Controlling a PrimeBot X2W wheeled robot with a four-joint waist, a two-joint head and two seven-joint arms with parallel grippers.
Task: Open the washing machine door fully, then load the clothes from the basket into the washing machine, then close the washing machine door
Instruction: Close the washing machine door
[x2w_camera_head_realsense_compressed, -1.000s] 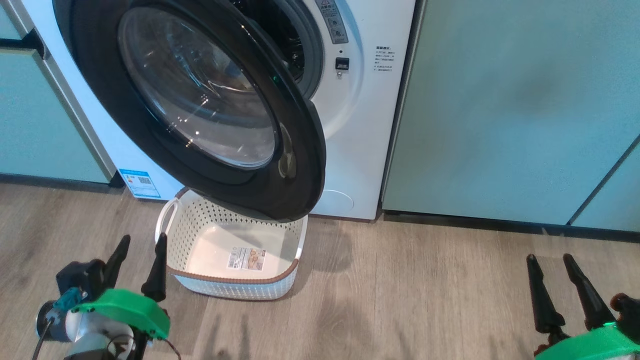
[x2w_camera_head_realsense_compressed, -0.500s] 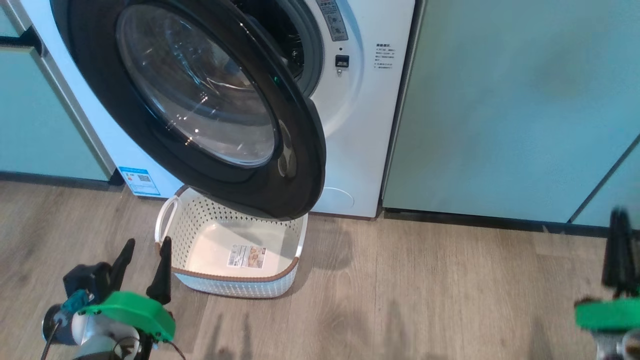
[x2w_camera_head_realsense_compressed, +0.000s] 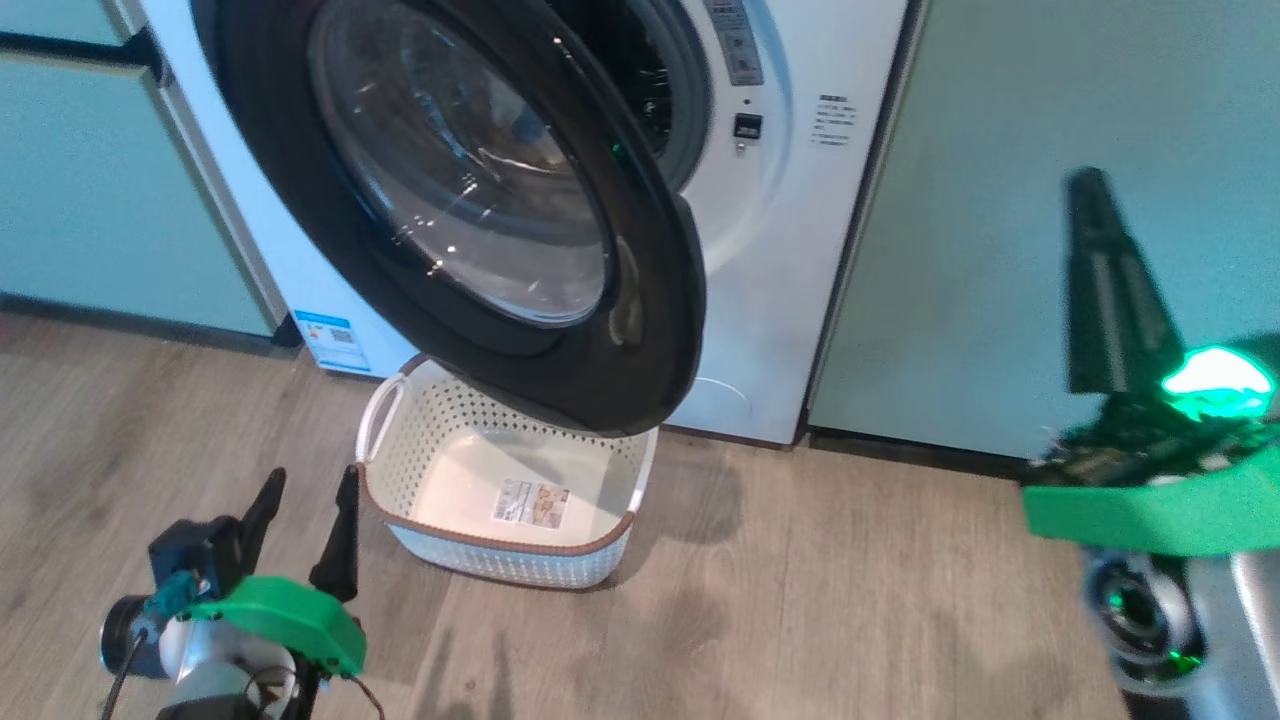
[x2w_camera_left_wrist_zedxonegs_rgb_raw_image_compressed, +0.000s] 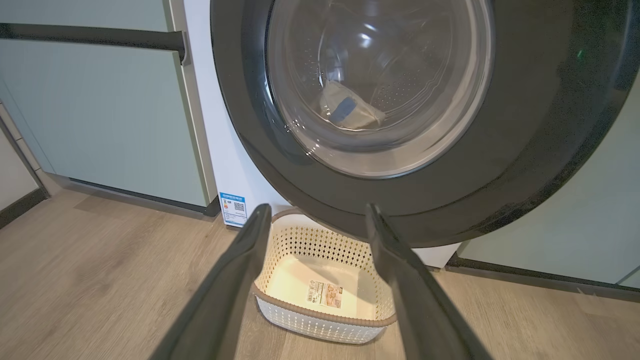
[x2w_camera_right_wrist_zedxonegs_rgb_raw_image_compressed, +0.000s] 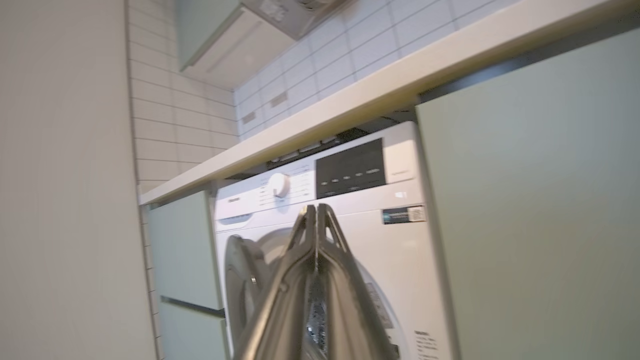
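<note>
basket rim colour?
Brown rim on the basket, above cream perforated sides. Clearest in the head view.

Wood floor (x2w_camera_head_realsense_compressed: 800, 600), grey-brown planks. Pale green cupboards (x2w_camera_head_realsense_compressed: 1000, 250) on both sides, dark strip (x2w_camera_head_realsense_compressed: 900, 455) along bottom. Cream counter (x2w_camera_right_wrist_zedxonegs_rgb_raw_image_compressed: 400, 80) on top. White tile wall (x2w_camera_right_wrist_zedxonegs_rgb_raw_image_compressed: 350, 45) above.

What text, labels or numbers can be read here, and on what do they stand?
Nothing reads word for word.
Blue sticker with a QR code, washing machine lower corner: too small.
Label on the basket floor: too small.
Grey strip and printed lines on its front: blurred.
Control panel markings: blurred.
</note>
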